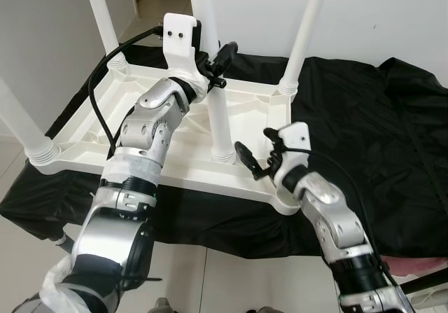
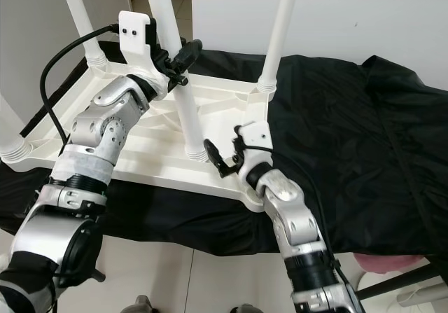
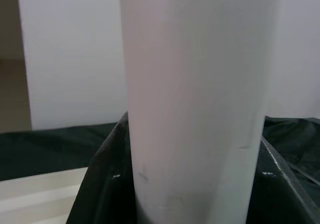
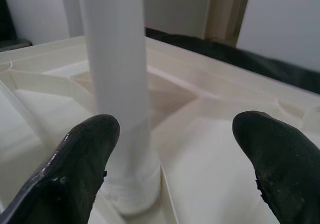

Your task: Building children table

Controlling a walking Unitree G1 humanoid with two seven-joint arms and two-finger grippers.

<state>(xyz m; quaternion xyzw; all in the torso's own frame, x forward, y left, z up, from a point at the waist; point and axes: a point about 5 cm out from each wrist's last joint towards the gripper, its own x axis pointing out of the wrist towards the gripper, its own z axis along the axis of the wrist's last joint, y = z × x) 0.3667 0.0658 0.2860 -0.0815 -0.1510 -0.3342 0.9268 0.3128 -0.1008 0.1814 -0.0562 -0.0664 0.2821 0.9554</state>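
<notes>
White leg (unlabelled) gripped by left end effector; right end effector open.

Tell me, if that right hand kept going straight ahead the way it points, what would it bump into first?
Most likely the white table leg standing in the upturned tabletop. The right hand is open and aimed near the leg's base, a little to one side.

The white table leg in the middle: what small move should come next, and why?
Probably the left pincer should keep the leg upright and press it down into its socket. It grips the leg up high, while the right pincer waits open near the base, not touching. The upturned tabletop already carries other legs.
</notes>
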